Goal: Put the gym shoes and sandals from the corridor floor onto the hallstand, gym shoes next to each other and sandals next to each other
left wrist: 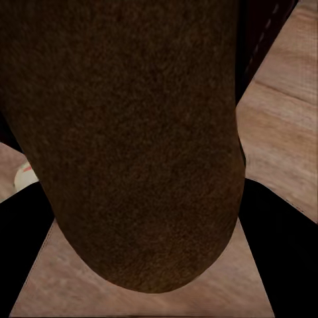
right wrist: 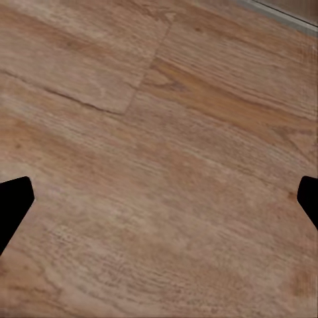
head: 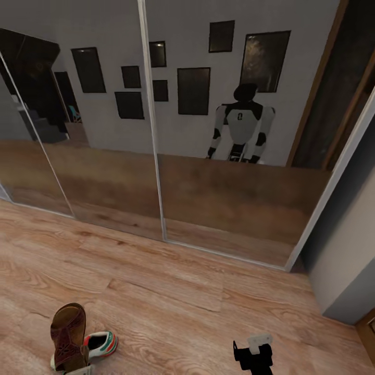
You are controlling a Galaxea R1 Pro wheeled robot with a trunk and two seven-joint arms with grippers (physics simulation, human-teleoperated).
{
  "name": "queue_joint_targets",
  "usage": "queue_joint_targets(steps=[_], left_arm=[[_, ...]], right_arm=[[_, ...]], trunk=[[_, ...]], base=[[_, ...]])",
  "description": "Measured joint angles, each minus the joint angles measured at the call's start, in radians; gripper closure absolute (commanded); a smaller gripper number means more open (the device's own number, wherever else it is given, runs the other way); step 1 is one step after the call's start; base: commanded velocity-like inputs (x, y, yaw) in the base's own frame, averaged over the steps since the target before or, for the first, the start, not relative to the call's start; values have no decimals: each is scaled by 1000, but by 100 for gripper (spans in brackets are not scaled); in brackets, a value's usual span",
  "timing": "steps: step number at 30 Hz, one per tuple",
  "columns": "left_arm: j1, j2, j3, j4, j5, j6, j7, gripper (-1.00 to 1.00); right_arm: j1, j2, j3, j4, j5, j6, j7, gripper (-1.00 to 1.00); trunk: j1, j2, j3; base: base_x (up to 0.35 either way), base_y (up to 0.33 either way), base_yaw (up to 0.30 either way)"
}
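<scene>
One brown sandal (head: 68, 329) is up off the corridor floor (head: 172, 291), strapped upper side toward my head camera, and in the left wrist view its brown mass (left wrist: 132, 132) sits right between the dark fingers, so I judge the left gripper pinched on it. A gym shoe (head: 100, 345) lies on the planks just beside and behind the sandal. The right gripper (right wrist: 159, 199) hovers spread over bare planks, well apart from the sandal; facing the mirrored wardrobe doors (head: 104, 130), I judge nothing racked yet.

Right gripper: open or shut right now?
Open. In the right wrist view the right gripper has its dark fingertips far apart, bare corridor floor between them.
</scene>
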Motion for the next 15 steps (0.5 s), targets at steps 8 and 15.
queue_joint_targets(steps=[8, 15], left_arm=[[0, 0, 0, 0, 0, 0, -1, 100], [0, 0, 0, 0, 0, 0, -1, 100]], right_arm=[[0, 0, 0, 0, 0, 0, 0, -100], [0, 0, 0, 0, 0, 0, 0, -100]], trunk=[[0, 0, 0], [0, 0, 0]], base=[[0, 0, 281], [0, 0, 281]])
